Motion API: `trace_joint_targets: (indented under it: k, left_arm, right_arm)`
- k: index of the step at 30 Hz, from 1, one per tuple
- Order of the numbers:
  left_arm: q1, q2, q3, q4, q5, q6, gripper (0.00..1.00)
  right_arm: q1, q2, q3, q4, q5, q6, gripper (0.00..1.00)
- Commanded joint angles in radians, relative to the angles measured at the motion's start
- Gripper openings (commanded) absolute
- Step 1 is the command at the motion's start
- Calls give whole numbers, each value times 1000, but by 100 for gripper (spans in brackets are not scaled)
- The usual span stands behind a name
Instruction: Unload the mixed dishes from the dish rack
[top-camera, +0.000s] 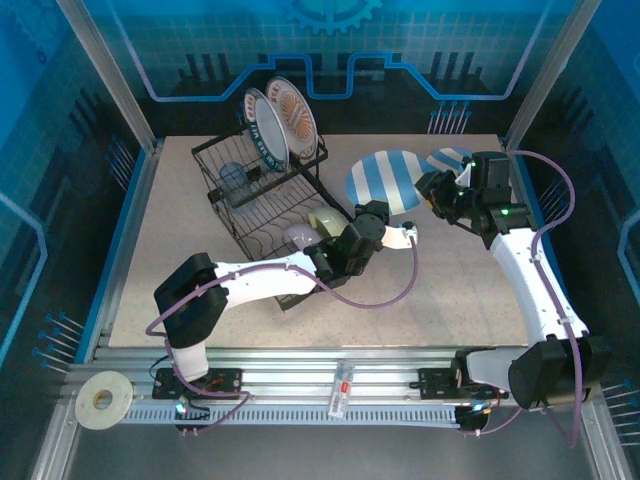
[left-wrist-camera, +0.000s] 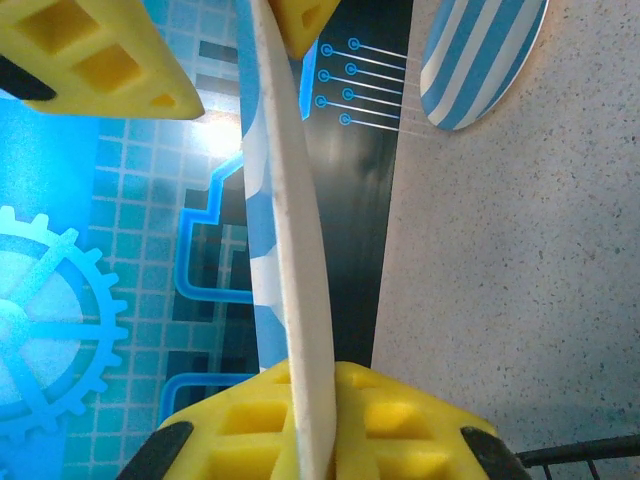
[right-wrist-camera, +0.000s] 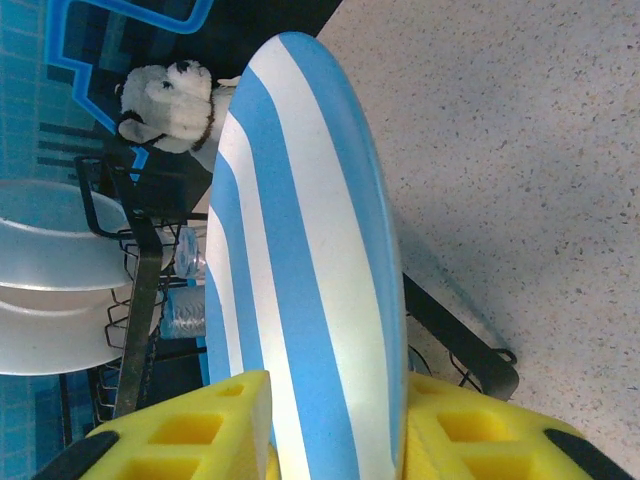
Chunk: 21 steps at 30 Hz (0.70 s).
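Beside the dish rack (top-camera: 250, 215), left tool (left-wrist-camera: 320, 395) clamps one striped plate and right tool (right-wrist-camera: 335, 400) closes on it, second plate (left-wrist-camera: 485, 60) nearby.

Speckled beige table (top-camera: 450, 290); blue circuit-patterned walls (top-camera: 330, 40); aluminium frame (top-camera: 113, 80).

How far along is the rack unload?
Done: one striped plate lies on the table. In hand: a second striped plate, clamped by the left gripper, with the right gripper closing on it. Left in the rack: a blue-and-white plate and an orange-rimmed plate, both upright, a tumbler, a green bowl, a lavender bowl.
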Motion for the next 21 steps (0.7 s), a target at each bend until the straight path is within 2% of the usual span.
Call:
trace_joint_targets:
  k: [1,12,21]
  left_arm:
    - [5,-7,38,39,-22,-23,0]
    - [4,-9,40,44,-31,-31,0]
    - [4,-14,40,39,-34,-41,0]
  right_arm:
    - [7,8,9,4,-30,15,35]
    - [9,6,-6,23,-28,27,29]
    - [13,21,-12,48,-33,35,20]
